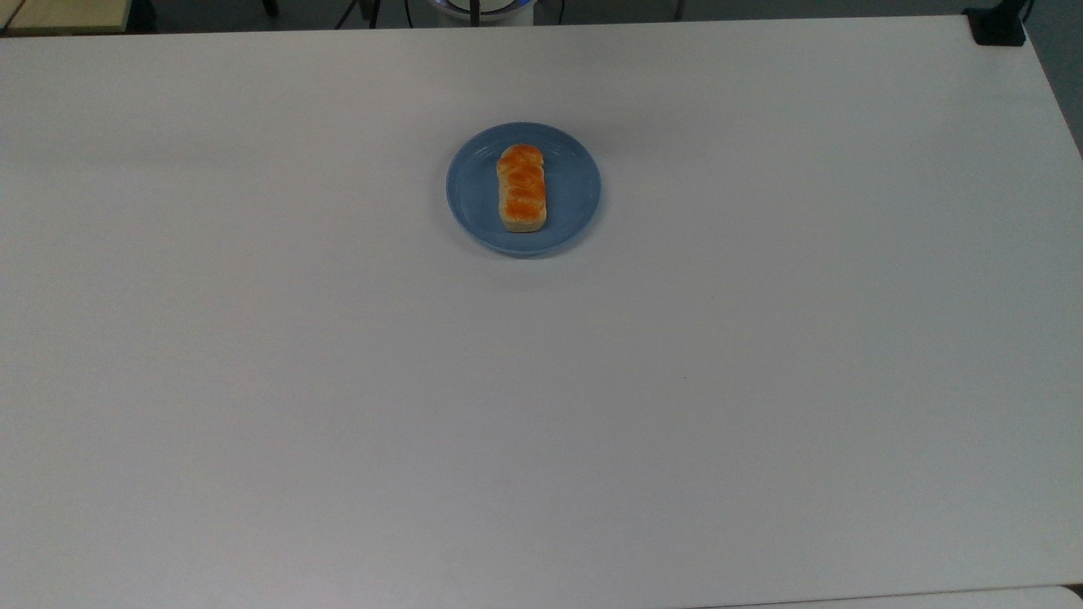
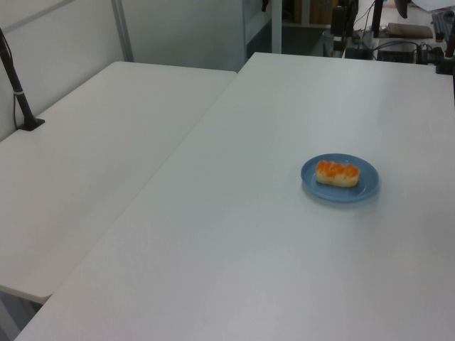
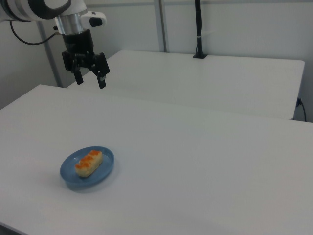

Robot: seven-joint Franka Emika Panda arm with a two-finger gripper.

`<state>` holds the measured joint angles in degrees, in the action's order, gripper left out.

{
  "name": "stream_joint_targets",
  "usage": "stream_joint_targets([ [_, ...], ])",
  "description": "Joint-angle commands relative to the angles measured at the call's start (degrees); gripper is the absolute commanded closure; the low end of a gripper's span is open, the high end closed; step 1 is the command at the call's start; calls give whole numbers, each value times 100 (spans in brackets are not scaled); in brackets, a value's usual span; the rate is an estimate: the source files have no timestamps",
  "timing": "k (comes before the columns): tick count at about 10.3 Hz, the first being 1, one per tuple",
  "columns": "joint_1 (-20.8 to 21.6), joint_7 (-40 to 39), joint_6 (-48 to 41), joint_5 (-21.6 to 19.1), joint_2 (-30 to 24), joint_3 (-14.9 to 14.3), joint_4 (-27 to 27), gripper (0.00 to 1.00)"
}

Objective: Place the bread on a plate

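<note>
The bread [image 1: 522, 187], a small oblong loaf with an orange-brown braided top and cream sides, lies flat across the middle of the round blue plate [image 1: 575, 190] on the white table. The same loaf [image 2: 337, 172] and plate [image 2: 367, 188] sit at the left view's right, and the bread [image 3: 88, 163] rests on the plate [image 3: 106, 166] at the right view's lower left. My gripper [image 3: 90, 81] hangs open high above the table in the right view, well up and behind the plate, with nothing between its fingers.
A second white table [image 2: 85, 163] adjoins at the left view's left. A black pole [image 3: 198, 29] stands on the far table in the right view, and another black post [image 2: 18, 89] rises at the left view's left edge. A black clamp [image 1: 998, 25] sits at the table's corner.
</note>
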<state>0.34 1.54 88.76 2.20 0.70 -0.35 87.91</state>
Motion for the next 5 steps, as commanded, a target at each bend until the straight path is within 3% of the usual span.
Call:
stream_joint_targets([
  [1, 53, -75, -139, -105, -79, -36, 24, 0],
  [5, 53, -75, -105, -88, -35, -36, 7, 0],
])
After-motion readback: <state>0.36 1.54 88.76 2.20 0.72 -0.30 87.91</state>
